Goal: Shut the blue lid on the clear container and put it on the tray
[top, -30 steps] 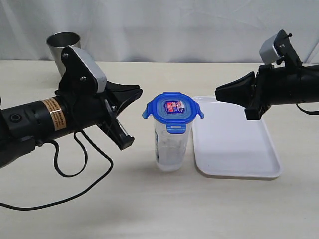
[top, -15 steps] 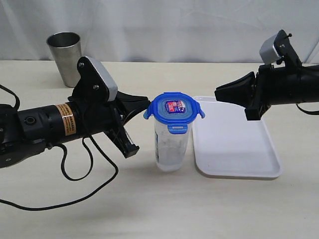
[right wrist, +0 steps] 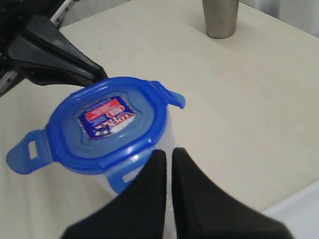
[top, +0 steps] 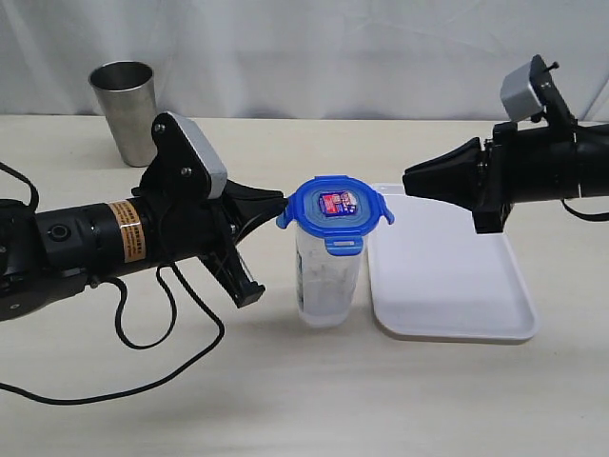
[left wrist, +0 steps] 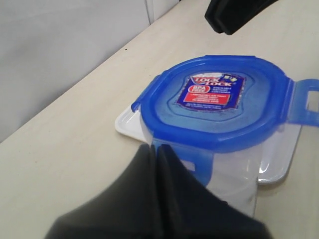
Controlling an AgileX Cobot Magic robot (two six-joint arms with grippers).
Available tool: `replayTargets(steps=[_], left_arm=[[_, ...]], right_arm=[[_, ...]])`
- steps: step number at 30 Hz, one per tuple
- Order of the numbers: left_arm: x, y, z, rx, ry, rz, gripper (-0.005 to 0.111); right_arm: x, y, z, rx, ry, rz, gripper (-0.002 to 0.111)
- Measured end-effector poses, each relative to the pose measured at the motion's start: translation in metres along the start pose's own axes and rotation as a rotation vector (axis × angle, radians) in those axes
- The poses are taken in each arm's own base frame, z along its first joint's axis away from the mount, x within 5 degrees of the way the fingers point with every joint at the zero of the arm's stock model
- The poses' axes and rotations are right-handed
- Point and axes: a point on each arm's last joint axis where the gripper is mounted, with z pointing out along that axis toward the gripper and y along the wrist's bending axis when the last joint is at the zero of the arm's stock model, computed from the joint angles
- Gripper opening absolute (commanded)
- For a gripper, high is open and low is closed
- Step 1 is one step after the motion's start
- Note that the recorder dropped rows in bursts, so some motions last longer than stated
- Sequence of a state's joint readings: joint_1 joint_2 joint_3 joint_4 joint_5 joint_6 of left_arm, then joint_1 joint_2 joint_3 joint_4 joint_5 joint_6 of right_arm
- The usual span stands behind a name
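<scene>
Backdrop: pale wrinkly curtain behind a beige table (top: pixel 314 405), nothing fancy.
Clear container (top: pixel 326 286): standing upright on the table, dead centre of the scene, not on the tray.
Blue lid (top: pixel 335 208): sitting on top of the container, sticker facing up. The two side flaps stick out sideways, and the front one hangs down over the rim.
Tray (top: pixel 447 276): flat on the table at 3 o'clock from the container, just beside it. Can't tell if they actually touch.
My left gripper (top: pixel 279 198): jaws pinched together with nothing between them, coming in at 9 o'clock, tips right up against the lid's edge in my wrist view.
My right gripper (top: pixel 409 180): also clamped closed and empty, hovering at about 2 o'clock from the lid, very near its flap. Contact is unclear.
Steel cup (top: pixel 125 107): way back at 10 o'clock, well apart from everything.
Cable (top: pixel 143 333): black loop hanging from my left arm.
</scene>
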State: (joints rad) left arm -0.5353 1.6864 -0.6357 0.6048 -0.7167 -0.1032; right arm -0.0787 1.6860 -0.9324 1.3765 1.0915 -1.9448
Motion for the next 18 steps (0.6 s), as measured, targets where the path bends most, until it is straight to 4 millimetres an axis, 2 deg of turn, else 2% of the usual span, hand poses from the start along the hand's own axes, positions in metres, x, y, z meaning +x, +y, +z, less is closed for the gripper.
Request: replayTargets(steps=[12, 18], left_arm=[[0.0, 0.0, 0.0, 0.0, 0.0, 0.0, 0.0], [0.0, 0.0, 0.0, 0.0, 0.0, 0.0, 0.0]], right_arm=[[-0.001, 0.004, 0.0, -0.041, -0.016, 0.0, 0.004], [0.002, 0.006, 0.015, -0.064, 0.012, -0.002, 0.004]])
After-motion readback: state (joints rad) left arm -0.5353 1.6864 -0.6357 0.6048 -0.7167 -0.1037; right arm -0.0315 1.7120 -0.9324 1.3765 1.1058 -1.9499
